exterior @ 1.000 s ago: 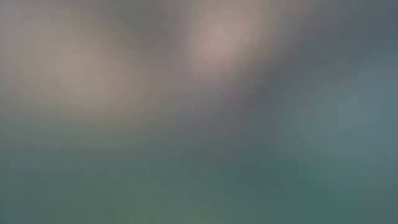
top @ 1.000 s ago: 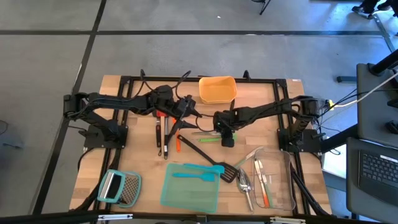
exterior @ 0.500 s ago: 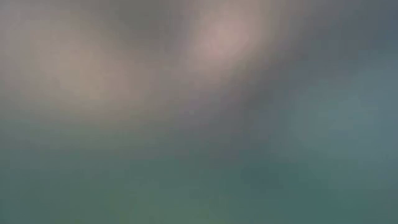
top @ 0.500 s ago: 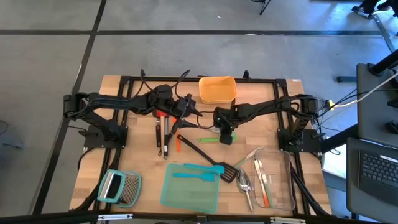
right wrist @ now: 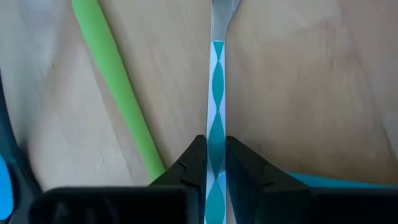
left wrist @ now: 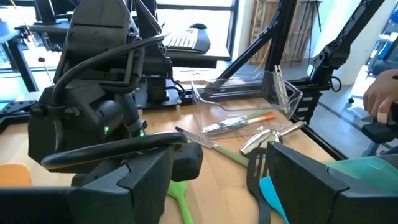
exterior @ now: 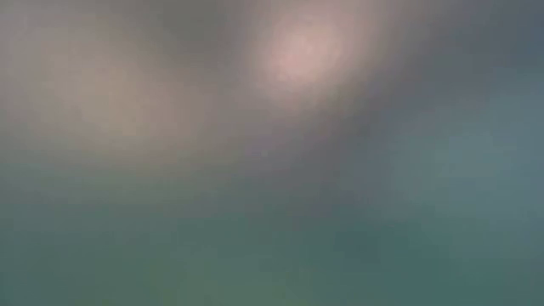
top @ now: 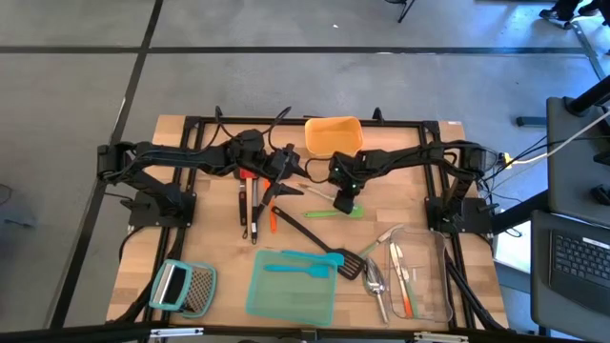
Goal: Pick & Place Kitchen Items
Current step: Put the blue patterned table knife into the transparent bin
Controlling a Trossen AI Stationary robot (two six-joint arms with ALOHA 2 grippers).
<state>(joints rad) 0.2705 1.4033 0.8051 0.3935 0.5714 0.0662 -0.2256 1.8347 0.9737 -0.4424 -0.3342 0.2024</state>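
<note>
My right gripper (top: 343,202) (right wrist: 216,168) is shut on a thin silver piece of cutlery (top: 317,191) at mid-table, just above the green spatula (top: 334,212) that lies flat on the wood. My left gripper (top: 278,183) (left wrist: 217,186) is open and empty, hovering over red, black and orange utensils (top: 253,205) left of centre. A black turner (top: 329,252) lies flat on the wood nearer the front. A teal spatula (top: 300,269) lies on the teal container (top: 286,300). The low view shows only blur. My right gripper pinches the cutlery's thin flat handle (right wrist: 216,93) between its two fingers. The fingers come from above, slanting down, and lie across the handle. The rest of the piece sticks out toward the table's left (top: 307,188) and lies on the wood.
An orange container (top: 334,136) stands at the far edge. A clear container (top: 419,276) with spoons and an orange-handled tool stands front right, with silver spoons (top: 375,278) beside it. The grater (top: 183,286) lies front left. A person's hand (left wrist: 379,99) shows beyond the table.
My right gripper has turned a little and closed on the silver cutlery, which still lies on the wood. The green spatula has stayed where it lay.
</note>
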